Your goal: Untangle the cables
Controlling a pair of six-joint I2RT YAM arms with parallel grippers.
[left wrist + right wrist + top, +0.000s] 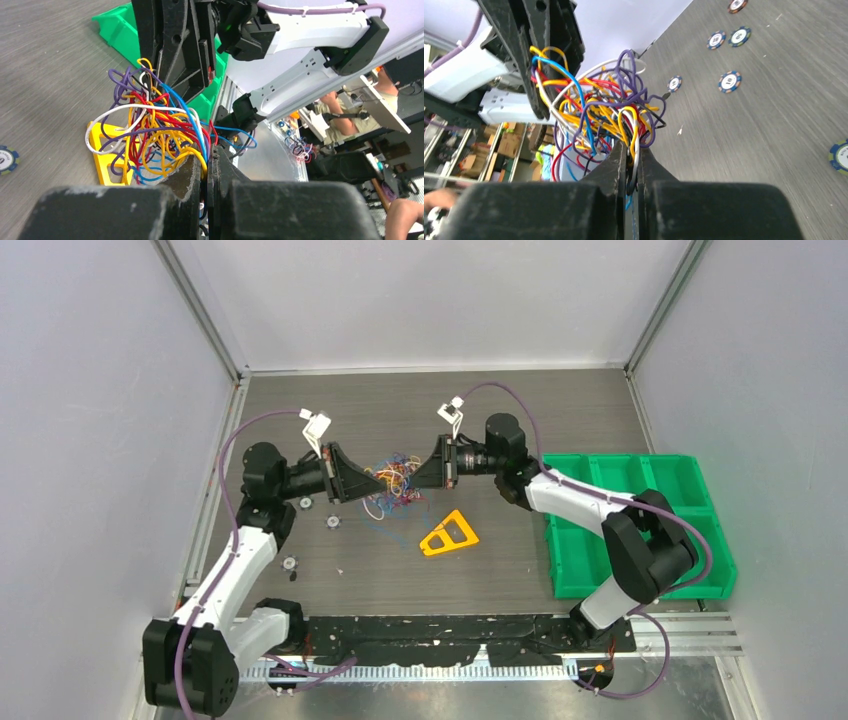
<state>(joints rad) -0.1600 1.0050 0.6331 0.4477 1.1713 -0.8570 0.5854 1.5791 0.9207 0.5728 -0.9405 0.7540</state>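
We see a dark wood-grain table [480, 410] bearing a yellow triangle [436, 546], green bins [625, 459] at right, small round chips [333, 522] at left

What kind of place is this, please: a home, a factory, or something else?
Probably a robotics lab: two robot arms are bolted to a table inside a white-panelled aluminium frame, and the left wrist view shows a seated person beyond it.

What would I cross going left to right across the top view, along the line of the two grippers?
From the left: left gripper → cables → right gripper → green bin tray. The yellow triangle overlaps the right gripper's span, so it is left out.
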